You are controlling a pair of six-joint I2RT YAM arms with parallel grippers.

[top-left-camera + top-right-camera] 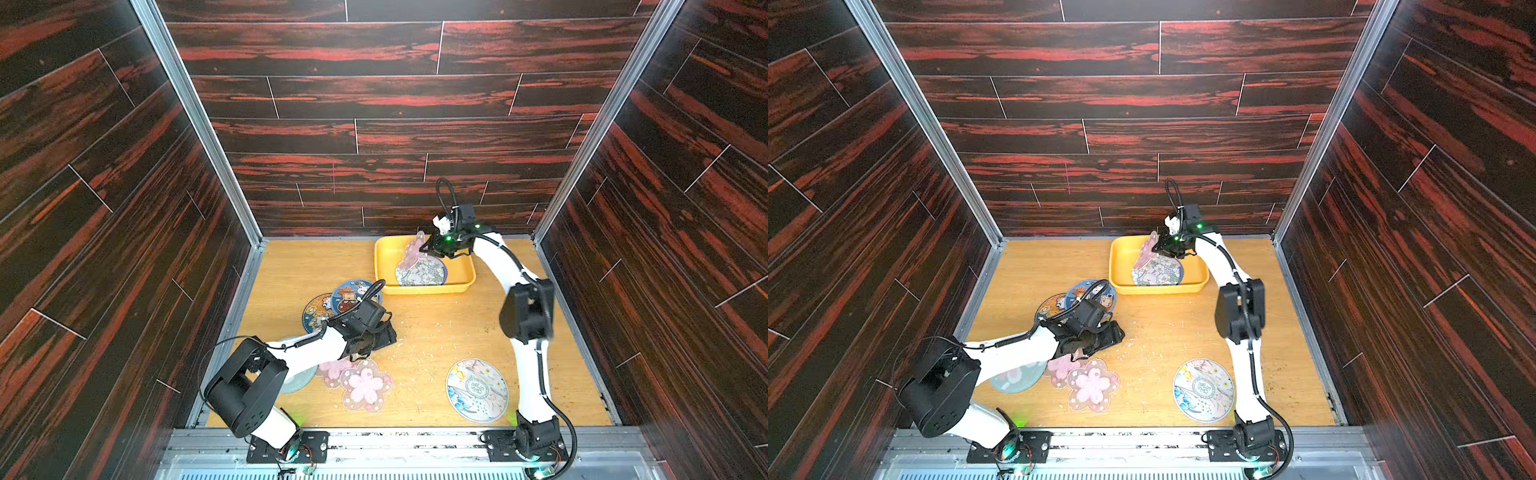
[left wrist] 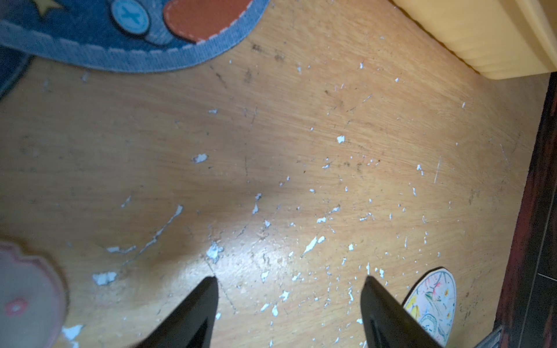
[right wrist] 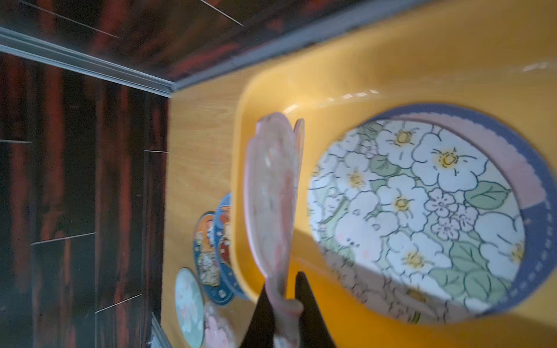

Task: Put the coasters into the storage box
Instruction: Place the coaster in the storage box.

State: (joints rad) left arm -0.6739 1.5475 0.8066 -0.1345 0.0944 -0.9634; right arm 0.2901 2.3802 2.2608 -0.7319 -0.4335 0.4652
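My right gripper [image 3: 287,290] is pinched almost shut on the edge of a pink blossom coaster [image 3: 274,192]. The coaster stands on edge, tilted, over the storage box [image 1: 428,289] at the table's far side. I cannot tell whether its lower edge touches anything. Inside the box, a white floral coaster [image 3: 407,195] lies flat on a navy-rimmed coaster [image 3: 538,180].

My left gripper [image 2: 289,281] has its jaws spread wide with nothing between them, above bare table [image 2: 271,135]. Near it lie 2 blue cartoon coasters [image 1: 353,291], 2 more blossom coasters [image 1: 365,385] and a grey-green disc [image 1: 300,380] partly under my left arm. A pale floral disc [image 1: 477,390] lies near my right arm's base.
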